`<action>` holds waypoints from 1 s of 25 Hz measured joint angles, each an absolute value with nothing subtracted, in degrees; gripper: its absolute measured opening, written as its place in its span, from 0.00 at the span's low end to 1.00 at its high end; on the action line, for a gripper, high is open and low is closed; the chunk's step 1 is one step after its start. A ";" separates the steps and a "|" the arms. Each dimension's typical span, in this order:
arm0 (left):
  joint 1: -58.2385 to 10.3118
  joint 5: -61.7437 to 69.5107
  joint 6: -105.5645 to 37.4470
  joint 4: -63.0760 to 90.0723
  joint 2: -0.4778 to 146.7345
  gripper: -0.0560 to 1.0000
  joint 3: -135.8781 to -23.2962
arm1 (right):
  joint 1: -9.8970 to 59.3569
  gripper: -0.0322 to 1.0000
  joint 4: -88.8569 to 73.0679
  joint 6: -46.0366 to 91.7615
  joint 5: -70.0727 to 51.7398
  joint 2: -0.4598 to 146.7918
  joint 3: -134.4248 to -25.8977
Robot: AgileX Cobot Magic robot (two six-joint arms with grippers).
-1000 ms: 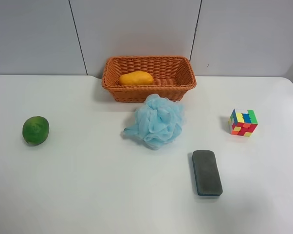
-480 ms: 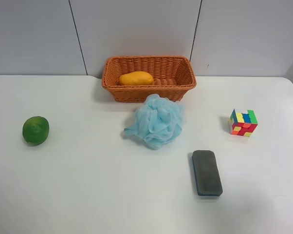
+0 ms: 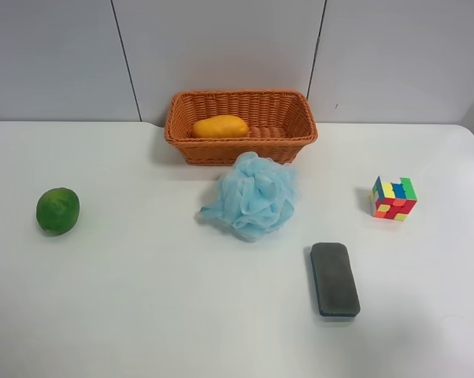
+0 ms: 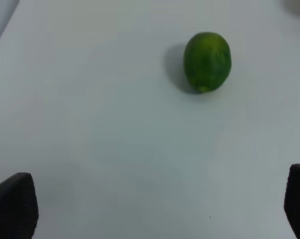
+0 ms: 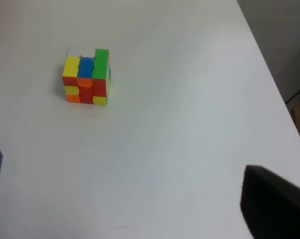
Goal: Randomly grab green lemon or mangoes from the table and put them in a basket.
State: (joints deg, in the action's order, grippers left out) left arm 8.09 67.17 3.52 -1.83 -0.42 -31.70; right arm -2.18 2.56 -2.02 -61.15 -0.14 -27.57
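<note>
The green lemon (image 3: 58, 210) lies on the white table (image 3: 142, 299) at the exterior high view's left. It also shows in the left wrist view (image 4: 207, 61). The yellow-orange mango (image 3: 220, 126) lies inside the wicker basket (image 3: 300, 134) at the back of the table. My left gripper (image 4: 155, 199) is open and empty, with its fingertips (image 4: 13, 204) wide apart, a short way from the lemon. My right gripper (image 5: 150, 214) shows only one dark finger (image 5: 274, 204), far out to the side, and holds nothing. Neither arm shows in the exterior high view.
A light blue bath pouf (image 3: 253, 195) sits just in front of the basket. A dark grey eraser block (image 3: 335, 278) lies nearer the front. A colourful puzzle cube (image 3: 394, 198) stands at the exterior high view's right, and shows in the right wrist view (image 5: 86, 76).
</note>
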 joint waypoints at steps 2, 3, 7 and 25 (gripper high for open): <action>8.30 65.75 3.15 -1.60 -0.42 0.99 -31.42 | -2.18 0.99 2.56 -2.02 -61.15 -0.14 -27.57; 8.30 64.75 3.15 -1.60 -0.42 0.99 -31.18 | -2.18 0.99 2.56 -2.02 -61.15 -0.14 -27.57; 8.30 61.39 3.08 -1.60 -0.42 0.99 -29.24 | -2.18 0.99 2.56 -2.02 -61.15 -0.14 -27.57; 5.44 61.09 2.50 -1.48 -0.42 0.99 -29.24 | -2.18 0.99 2.56 -2.02 -61.15 -0.14 -27.57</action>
